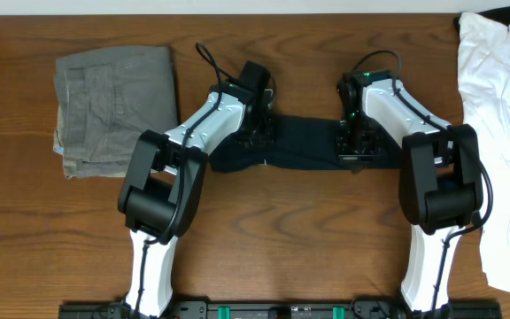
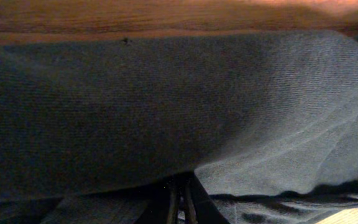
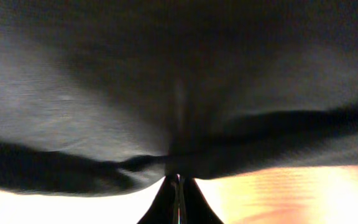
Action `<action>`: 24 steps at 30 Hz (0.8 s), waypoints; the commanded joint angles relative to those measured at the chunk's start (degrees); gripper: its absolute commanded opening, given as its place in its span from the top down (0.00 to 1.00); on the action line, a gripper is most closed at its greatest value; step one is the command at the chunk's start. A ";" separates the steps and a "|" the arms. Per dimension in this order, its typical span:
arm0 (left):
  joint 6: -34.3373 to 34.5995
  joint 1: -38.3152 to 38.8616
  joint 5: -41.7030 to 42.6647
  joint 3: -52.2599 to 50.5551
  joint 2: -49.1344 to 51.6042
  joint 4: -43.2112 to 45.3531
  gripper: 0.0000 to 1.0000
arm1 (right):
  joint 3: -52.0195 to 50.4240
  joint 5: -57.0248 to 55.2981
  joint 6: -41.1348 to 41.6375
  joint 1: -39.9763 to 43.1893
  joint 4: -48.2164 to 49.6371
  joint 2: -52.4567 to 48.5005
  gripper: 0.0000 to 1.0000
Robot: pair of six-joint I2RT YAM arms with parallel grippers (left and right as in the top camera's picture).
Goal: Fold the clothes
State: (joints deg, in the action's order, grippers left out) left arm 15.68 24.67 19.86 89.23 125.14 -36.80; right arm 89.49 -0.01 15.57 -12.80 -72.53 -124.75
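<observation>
1. My left gripper (image 2: pixel 180 204) and right gripper (image 3: pixel 179 194) were both pinched tight on cloth of the black T-shirt (image 1: pixel 304 143).
2. The shirt stretched as a narrow band between them, over the middle of the table (image 1: pixel 282 252).
3. By my judgement, roughly halfway: narrowed lengthwise, cross folds remaining.

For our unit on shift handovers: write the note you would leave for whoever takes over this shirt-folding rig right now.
Left tool: shut on the black T-shirt's left end.
Right tool: shut on its near edge.
T-shirt: a narrow band stretched between both tools.
Done: gathered lengthwise, by the look of it.
Left: likely fold it across, lay it flat, release.
Folded trousers lie left, white garment right.
</observation>
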 commanded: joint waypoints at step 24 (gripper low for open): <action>0.28 -0.11 -4.11 -0.94 2.19 0.00 0.92 | 0.57 1.14 -0.59 4.13 10.21 6.64 0.93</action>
State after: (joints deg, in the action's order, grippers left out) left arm 15.68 24.80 19.53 89.25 125.14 -36.71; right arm 90.56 0.49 15.68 -8.95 -63.81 -117.05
